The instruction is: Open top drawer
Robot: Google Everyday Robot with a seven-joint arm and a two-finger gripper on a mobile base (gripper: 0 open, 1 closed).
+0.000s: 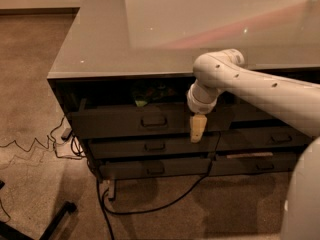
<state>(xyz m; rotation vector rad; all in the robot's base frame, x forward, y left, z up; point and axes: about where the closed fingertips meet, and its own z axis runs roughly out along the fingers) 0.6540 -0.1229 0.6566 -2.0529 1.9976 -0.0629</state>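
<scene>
The top drawer (pixel 115 123) is a wide dark grey front under the desk top, with a small rectangular pull (pixel 154 120) at its centre. It stands pulled out some way, and greenish items (pixel 150 95) show in the gap behind its top edge. My gripper (pixel 198 129) hangs from the white arm (pixel 260 91) in front of the drawer's right end, to the right of the pull, its tan fingers pointing down over the front's lower edge.
Two slimmer drawer fronts (pixel 155 146) sit below, and another stack (pixel 272 139) lies to the right. The grey desk top (pixel 150 29) overhangs them. Black cables (pixel 150 206) run across the carpet, and a dark chair leg (pixel 55 219) lies at lower left.
</scene>
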